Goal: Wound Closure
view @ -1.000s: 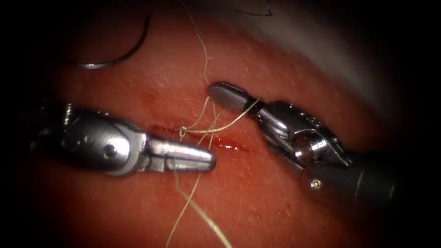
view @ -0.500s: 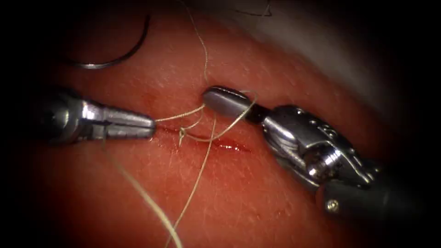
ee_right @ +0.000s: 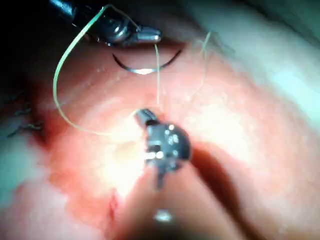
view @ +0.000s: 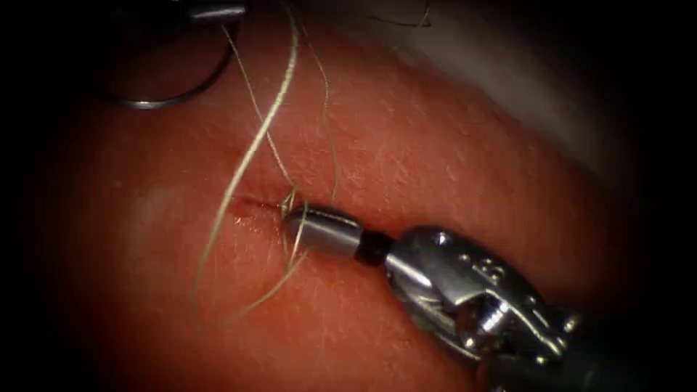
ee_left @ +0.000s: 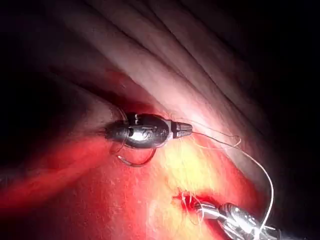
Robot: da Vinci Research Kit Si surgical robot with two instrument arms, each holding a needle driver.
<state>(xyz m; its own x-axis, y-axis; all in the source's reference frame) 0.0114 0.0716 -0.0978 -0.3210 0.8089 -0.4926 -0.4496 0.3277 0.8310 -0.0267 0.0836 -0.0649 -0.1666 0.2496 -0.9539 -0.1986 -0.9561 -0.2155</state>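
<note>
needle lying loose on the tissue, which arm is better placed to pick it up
Left, probably. The left tool hangs just above the needle, gripping thread. The right tool sits shut at the cut, away from it.

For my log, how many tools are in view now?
2. The left tool, beyond the cut, holds thread by the needle, which lies free on the tissue. The right tool holds thread at the cut.
</note>
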